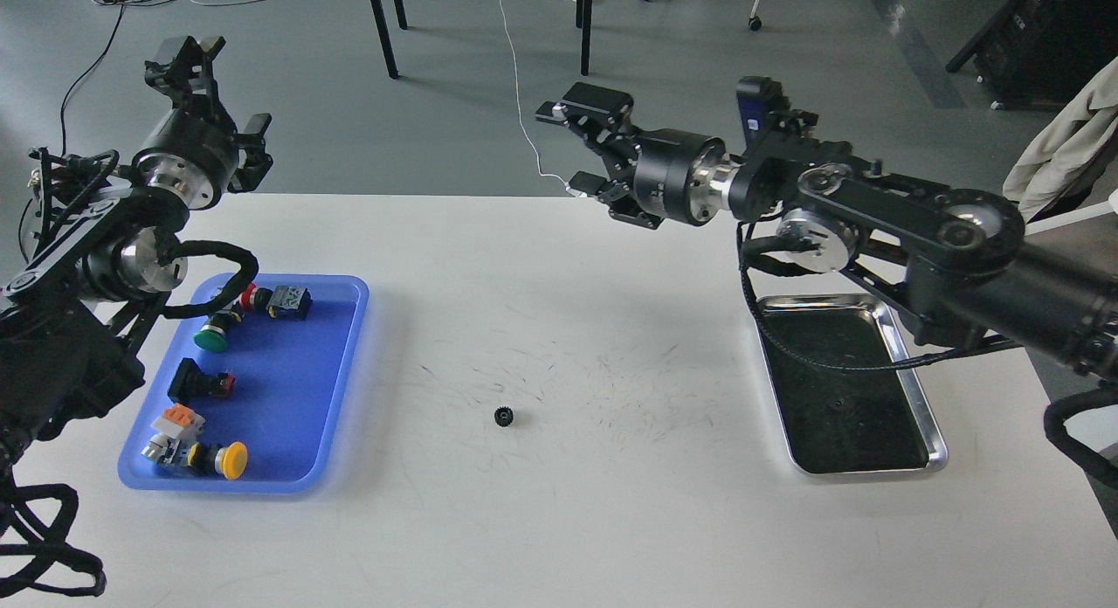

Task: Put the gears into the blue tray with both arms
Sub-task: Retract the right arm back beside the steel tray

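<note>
One gear (502, 417) alone on white table (611, 521), between blue tray (349, 363) and steel tray (917, 398), well apart from both. Blue tray holds push-button switches (218, 333) and other parts. Right gripper (576, 149) high over far edge, fingers spread, empty. Left gripper (218, 101) raised beyond tray, fingers apart, empty. Advice: descend straight over gear, straddle rim, pinch gently; tiny part likely skids. Release in tray's bare middle.
</note>
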Controlling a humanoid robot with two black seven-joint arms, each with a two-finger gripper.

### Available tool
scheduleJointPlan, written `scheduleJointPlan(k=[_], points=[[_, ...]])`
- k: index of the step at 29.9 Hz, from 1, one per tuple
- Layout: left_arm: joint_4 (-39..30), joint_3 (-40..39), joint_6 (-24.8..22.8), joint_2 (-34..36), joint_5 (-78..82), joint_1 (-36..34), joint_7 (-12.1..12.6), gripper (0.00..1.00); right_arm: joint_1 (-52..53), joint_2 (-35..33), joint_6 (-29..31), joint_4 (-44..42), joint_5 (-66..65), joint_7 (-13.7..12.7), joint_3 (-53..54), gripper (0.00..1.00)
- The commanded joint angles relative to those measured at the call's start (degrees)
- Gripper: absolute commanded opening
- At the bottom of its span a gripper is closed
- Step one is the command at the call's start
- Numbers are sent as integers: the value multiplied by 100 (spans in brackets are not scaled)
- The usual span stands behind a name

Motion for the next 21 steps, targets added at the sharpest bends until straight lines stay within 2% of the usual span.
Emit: scheduleJointPlan(k=[1, 5, 12, 15, 21], points=[[-11, 8, 3, -8, 52, -116, 112, 98, -611, -978, 285, 479, 555, 96, 972, 94], [-19, 253, 12, -26, 132, -230, 139, 98, -1595, -1568, 812, 506, 1188, 131, 2123, 94], [-98, 719, 21, -52, 123, -363, 139, 98, -3327, -1824, 1357, 295, 2199, 149, 3688, 94], [-230, 921, 30, -70, 123, -363, 139, 98, -3846, -1815, 1515, 172, 2673, 175, 3980, 94], [-546, 1115, 30, 35, 132, -345, 139, 98, -4182, -1745, 1829, -285, 3140, 483, 4015, 94]])
